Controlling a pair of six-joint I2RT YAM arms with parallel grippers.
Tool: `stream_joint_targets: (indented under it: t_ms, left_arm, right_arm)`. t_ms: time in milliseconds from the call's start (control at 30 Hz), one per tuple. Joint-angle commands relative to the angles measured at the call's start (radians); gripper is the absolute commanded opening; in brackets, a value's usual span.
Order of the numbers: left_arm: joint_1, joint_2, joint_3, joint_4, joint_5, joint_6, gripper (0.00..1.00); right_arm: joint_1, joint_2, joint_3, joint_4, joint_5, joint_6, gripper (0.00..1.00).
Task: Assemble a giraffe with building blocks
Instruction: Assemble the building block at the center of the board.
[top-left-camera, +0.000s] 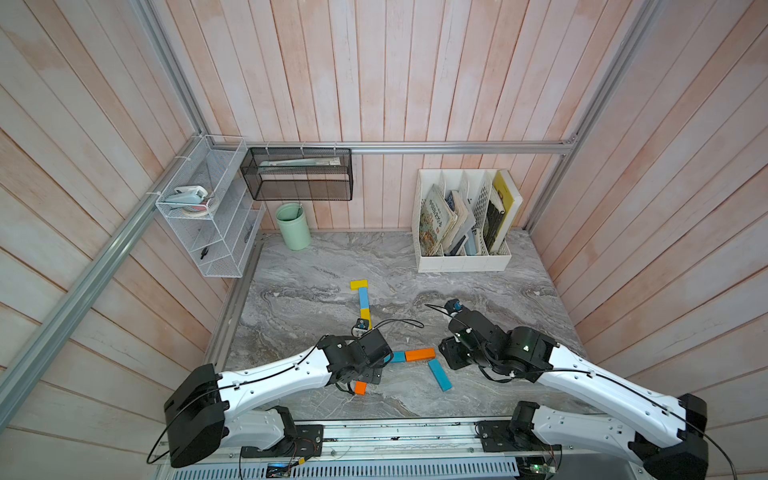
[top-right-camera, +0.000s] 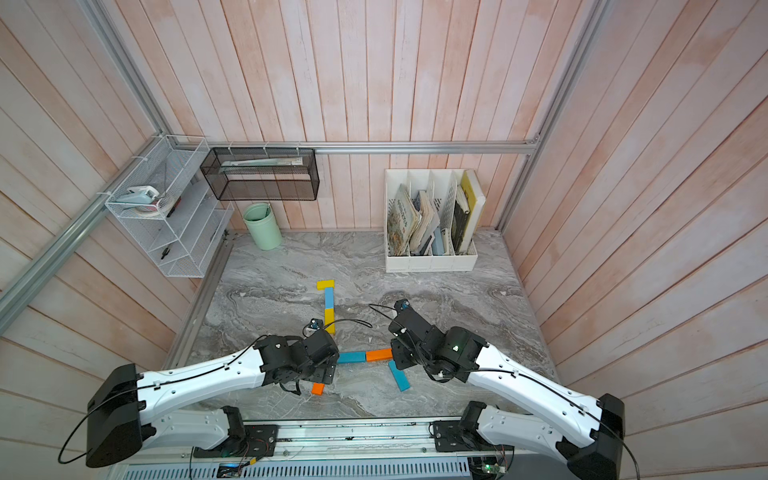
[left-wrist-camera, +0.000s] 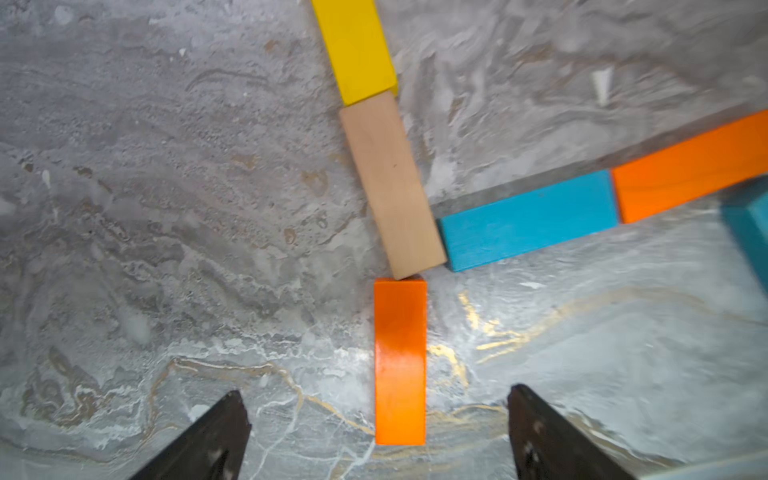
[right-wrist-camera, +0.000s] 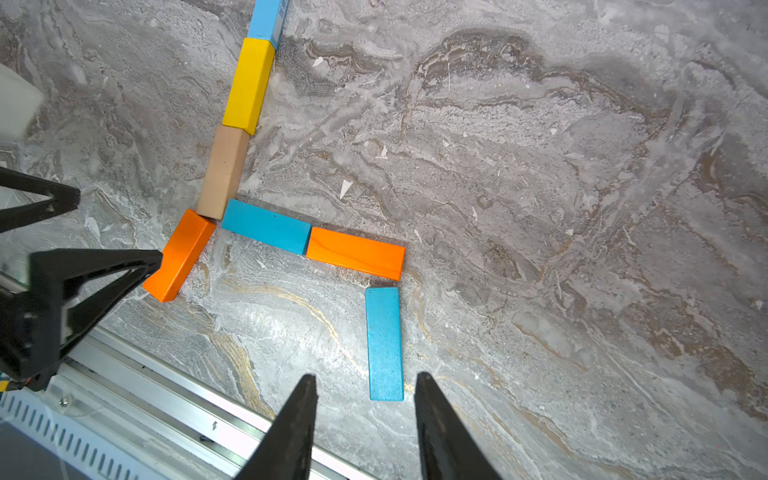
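Eight blocks (top-right-camera: 351, 357) form the giraffe (top-left-camera: 363, 297), flat on the counter (top-left-camera: 316, 266). Touching the tan block (left-wrist-camera: 390, 183) at a corner, the orange leg (left-wrist-camera: 400, 361) lies untouched between the widely parted fingers of the left hand (left-wrist-camera: 376, 390). Farther from the tan block, the right hand (right-wrist-camera: 365, 375), narrower and empty, hangs at the blue leg (right-wrist-camera: 384, 345).

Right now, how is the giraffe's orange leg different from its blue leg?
The orange leg touches the tan neck block; the blue leg lies by the orange back block, at the other end. In both top views the left arm hides most of the orange leg, while the blue leg shows whole. Both are bars lying flat on the table.
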Motion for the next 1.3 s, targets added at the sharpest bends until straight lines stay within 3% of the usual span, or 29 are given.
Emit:
stream_joint_targets:
  t_ms: [0,33,67,200,1267]
  left_arm:
    - [0.004,0.008,-0.012,-0.076,-0.031,-0.097,0.69]
    - [0.004,0.001,-0.021,-0.080,-0.029,-0.116,0.49]
    - [0.002,-0.009,-0.030,-0.095,-0.033,-0.141,0.38]
    - [-0.008,-0.059,-0.075,-0.145,-0.073,-0.217,0.29]
    - [0.013,0.237,-0.071,0.139,-0.080,-0.073,0.35]
  right_arm:
    - [-0.004,-0.036,-0.012,-0.010,-0.010,0.034,0.42]
    - [-0.003,-0.042,-0.017,-0.009,-0.011,0.037,0.41]
    - [-0.004,-0.047,-0.023,-0.009,-0.011,0.039,0.42]
    - [-0.004,-0.040,-0.042,0.010,-0.031,0.035,0.42]
    - [-0.004,-0.034,-0.071,0.018,-0.046,0.018,0.41]
